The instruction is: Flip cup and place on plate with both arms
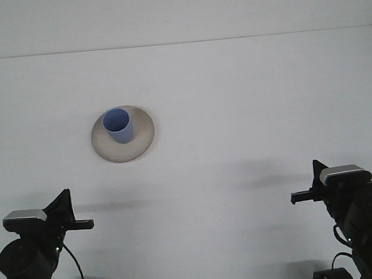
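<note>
Left gripper [82, 223] and right gripper [301, 197]: closed, empty. Blue cup [118, 125] upright on plate [142, 145], looks light, rigid plastic; you'd grip its side wall.

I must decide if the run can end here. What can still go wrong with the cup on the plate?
The blue cup stands upright, mouth up, roughly in the middle of the plate. Both arms are pulled back, clear of it, so the risk looks small.
</note>
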`<state>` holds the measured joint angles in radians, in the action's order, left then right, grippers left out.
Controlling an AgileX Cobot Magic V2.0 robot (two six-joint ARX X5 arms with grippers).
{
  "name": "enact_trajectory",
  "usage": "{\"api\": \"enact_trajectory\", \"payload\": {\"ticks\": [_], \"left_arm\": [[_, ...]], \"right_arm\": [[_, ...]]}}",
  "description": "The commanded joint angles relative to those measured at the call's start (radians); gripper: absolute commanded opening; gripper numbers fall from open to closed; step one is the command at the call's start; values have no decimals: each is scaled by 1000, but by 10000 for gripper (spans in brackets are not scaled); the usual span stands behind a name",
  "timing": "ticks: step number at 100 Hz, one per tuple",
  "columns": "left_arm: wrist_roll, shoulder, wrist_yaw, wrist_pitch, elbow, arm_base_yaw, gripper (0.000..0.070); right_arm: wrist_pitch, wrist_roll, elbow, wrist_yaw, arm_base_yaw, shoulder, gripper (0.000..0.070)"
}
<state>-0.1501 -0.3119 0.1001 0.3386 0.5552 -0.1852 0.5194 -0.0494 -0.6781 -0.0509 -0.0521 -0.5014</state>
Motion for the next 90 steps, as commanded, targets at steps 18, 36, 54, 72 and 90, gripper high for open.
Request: {"api": "enact_trajectory", "payload": {"ticks": [18, 36, 54, 72, 90], "left_arm": [[110, 40, -45, -49, -23, 35, 12], [161, 163, -122, -239, -183, 90, 12], [159, 295, -132, -313, -344, 115, 12], [158, 309, -132, -342, -432, 129, 12], [158, 309, -132, -395, -481, 157, 12]], "right_arm": [[-10, -7, -8, 1, -1, -3, 0], [-11, -7, -8, 1, -1, -3, 0], [-10, -7, -8, 1, -1, -3, 0], [-12, -7, -8, 1, -1, -3, 0], [-13, -7, -8, 1, -1, -3, 0]]}}
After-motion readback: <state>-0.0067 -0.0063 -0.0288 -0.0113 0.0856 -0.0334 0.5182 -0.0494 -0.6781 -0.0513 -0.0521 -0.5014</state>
